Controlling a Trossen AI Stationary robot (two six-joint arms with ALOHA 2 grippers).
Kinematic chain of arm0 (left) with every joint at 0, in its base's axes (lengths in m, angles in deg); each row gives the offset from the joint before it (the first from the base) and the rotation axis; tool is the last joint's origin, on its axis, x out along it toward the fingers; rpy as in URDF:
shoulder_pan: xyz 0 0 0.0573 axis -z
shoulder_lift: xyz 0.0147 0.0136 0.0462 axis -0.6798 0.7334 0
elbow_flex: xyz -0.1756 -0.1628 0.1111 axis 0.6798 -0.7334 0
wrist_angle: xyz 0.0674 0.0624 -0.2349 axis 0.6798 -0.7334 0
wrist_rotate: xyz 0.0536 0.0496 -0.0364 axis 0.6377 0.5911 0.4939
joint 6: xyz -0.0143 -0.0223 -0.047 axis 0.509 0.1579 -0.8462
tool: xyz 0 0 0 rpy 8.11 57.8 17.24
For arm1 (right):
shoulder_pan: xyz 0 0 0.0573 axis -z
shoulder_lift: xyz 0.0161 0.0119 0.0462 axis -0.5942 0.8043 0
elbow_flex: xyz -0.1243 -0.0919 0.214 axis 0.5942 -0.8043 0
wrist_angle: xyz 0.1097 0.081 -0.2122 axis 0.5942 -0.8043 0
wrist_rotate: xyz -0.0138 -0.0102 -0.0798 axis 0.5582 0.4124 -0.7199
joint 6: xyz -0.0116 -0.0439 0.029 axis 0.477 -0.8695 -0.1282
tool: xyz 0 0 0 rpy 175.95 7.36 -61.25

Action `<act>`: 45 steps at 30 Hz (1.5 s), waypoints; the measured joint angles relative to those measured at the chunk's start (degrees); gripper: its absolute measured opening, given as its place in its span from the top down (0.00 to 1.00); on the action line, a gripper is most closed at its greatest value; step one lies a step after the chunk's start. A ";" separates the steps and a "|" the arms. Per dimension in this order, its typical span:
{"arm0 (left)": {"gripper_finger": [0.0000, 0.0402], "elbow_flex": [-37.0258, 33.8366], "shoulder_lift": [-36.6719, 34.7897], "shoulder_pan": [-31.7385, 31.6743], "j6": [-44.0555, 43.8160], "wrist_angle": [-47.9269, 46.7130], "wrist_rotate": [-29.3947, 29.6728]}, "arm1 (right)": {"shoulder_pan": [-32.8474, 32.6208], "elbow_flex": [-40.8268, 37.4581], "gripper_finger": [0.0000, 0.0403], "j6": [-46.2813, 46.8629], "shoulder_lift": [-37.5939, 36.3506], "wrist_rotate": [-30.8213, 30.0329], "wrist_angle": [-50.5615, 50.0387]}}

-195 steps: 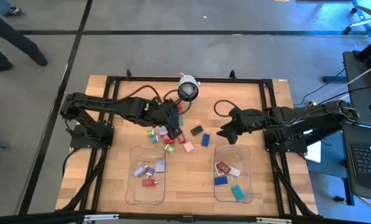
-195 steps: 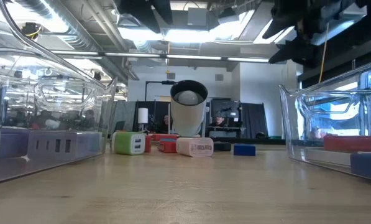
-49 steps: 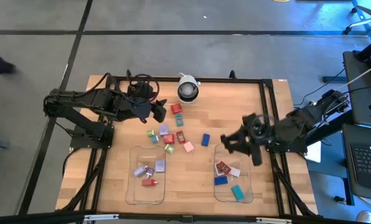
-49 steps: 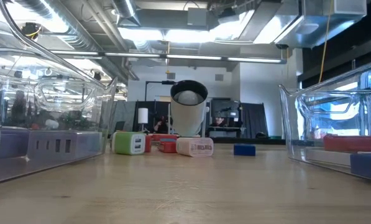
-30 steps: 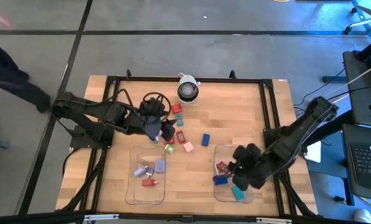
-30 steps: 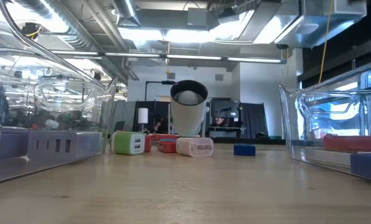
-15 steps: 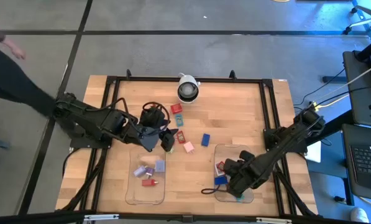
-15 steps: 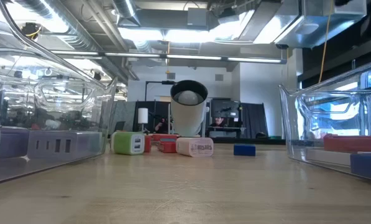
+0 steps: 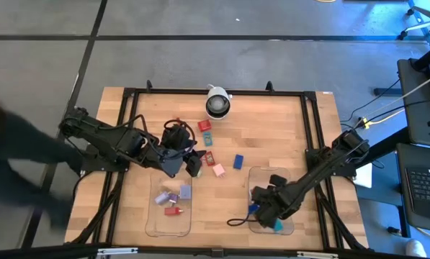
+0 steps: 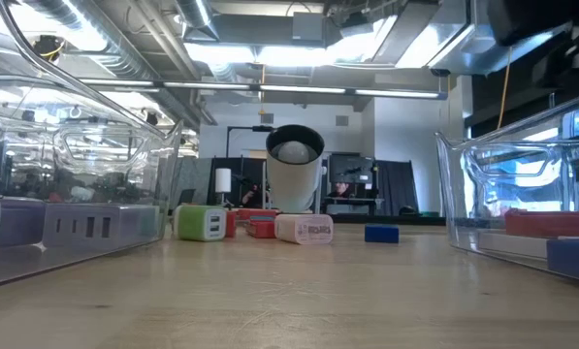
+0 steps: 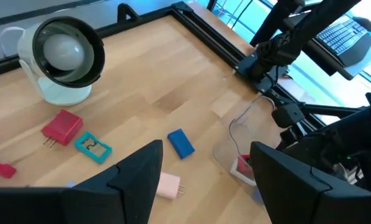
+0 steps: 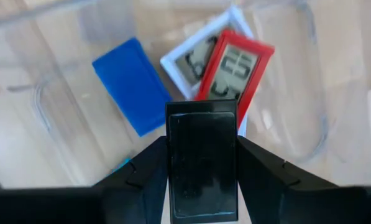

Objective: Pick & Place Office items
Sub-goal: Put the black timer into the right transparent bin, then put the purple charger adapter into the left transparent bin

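High view, right gripper (image 9: 266, 203): you have it low over the right tray (image 9: 290, 180), at that tray's near-left part; the fingers are too small to read from here.
High view, left gripper (image 9: 193, 164): it sits over the loose items in the middle of the table (image 9: 272, 129), just beyond the left tray (image 9: 151, 216); its spread is not clear from above.
High view, loose items: a blue block (image 9: 238, 161), a pink block (image 9: 218, 170), a red block (image 9: 204, 126) and a teal-framed display (image 9: 207, 135) lie on the bare wood between the white lamp (image 9: 217, 105) and the trays.
High view, left tray: it holds lilac pieces (image 9: 185, 191) and a small red one (image 9: 173, 211).
Low view, table level: you see the green block (image 10: 202, 223), the pink block (image 10: 305, 229) and the blue block (image 10: 381, 233) standing in a row in front of the lamp (image 10: 294, 179); the tray walls (image 10: 507, 194) rise at both sides.
Left wrist view, left gripper (image 11: 205, 171): fingers spread wide with nothing between them; past them lie the pink block (image 11: 168, 185), blue block (image 11: 181, 142), teal-framed display (image 11: 92, 147) and red block (image 11: 63, 125), with the lamp (image 11: 64, 59) beyond.
Right wrist view, right gripper (image 12: 202, 168): you are pinching a black block (image 12: 202, 163) between both fingers, right above the tray.
Right wrist view, tray contents: under the black block lie a blue block (image 12: 130, 84), a red-framed display (image 12: 235, 70) and a white-framed one (image 12: 196, 59) partly beneath it.
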 joint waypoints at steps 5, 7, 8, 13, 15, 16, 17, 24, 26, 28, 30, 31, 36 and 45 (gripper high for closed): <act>0.40 0.00 0.00 0.00 0.37 -0.02 -1.00 | 0.11 0.00 0.51 -0.56 0.00 -0.80 0.47; 0.40 0.00 0.00 0.00 0.89 -0.04 -1.07 | 0.11 0.00 0.46 -0.56 0.00 -0.80 0.50; 0.40 0.00 0.00 0.00 1.20 -0.02 -1.21 | 0.11 0.00 0.44 -0.56 0.00 -0.78 0.50; 0.40 0.00 0.00 0.00 3.37 -0.08 -1.36 | 0.37 0.00 0.33 -0.61 -0.03 -0.04 0.42; 0.40 0.00 0.00 0.00 4.70 -0.33 -1.35 | 0.74 0.00 0.31 -1.06 -0.39 1.58 0.02; 0.40 0.00 -0.02 0.00 5.36 -0.71 -1.35 | 0.94 0.00 0.30 -1.89 -0.68 2.54 -0.06; 0.40 0.00 -0.02 -0.02 5.77 -1.24 -1.37 | 1.11 0.00 0.29 -2.64 -1.11 3.15 -0.17; 0.36 0.00 -0.02 -3.16 2.17 -8.81 -6.18 | 2.51 0.00 0.29 -6.61 -5.93 4.84 -2.04; 0.33 0.04 0.36 -4.58 -0.95 -12.13 -7.51 | 3.11 0.01 0.30 -7.61 -7.76 4.61 -3.03; 0.30 0.04 1.13 -6.02 -4.78 -16.50 -7.96 | 3.72 0.00 0.30 -8.07 -9.52 3.43 -4.06; 0.27 0.04 2.37 -7.76 -9.06 -20.14 -8.69 | 4.32 0.01 0.30 -8.08 -11.59 1.84 -4.72; 0.26 0.04 3.17 -8.59 -11.22 -21.99 -9.29 | 4.66 0.02 0.30 -8.06 -12.54 1.04 -5.12; 0.22 0.02 8.48 -12.60 -17.56 -27.57 -11.76 | 6.30 0.02 0.30 -8.08 -17.22 -2.91 -5.59; 0.21 0.00 20.02 -19.56 -17.69 -27.26 -16.27 | 8.67 0.02 0.30 -8.08 -22.85 -7.12 -5.84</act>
